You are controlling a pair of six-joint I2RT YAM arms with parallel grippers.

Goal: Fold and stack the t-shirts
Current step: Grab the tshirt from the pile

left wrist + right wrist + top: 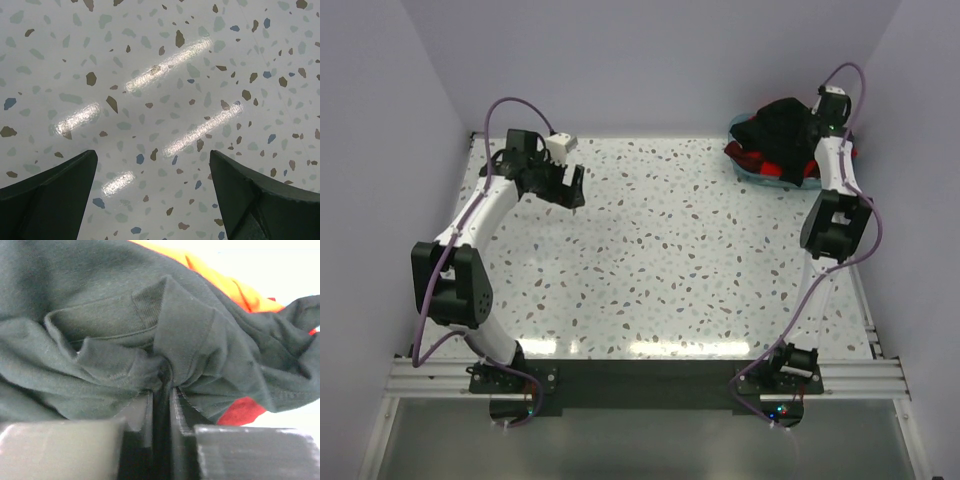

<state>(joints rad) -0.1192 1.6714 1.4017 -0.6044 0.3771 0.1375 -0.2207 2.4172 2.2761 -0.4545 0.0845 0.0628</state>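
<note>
On the speckled table (670, 260), far right, a blue basket (761, 176) holds the black t-shirt (782, 125) heaped over the red t-shirt (748, 158). The right gripper (162, 385) pinches a black fold (a thin one), so I would lift slowly and leave the red behind. The left gripper (153, 155) hangs wide at far left.

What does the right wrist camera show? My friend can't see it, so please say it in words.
The right gripper pinches a fold of the crumpled black t-shirt, which fills almost the whole view. Bits of the red t-shirt peek out behind it at the upper and lower right.
</note>
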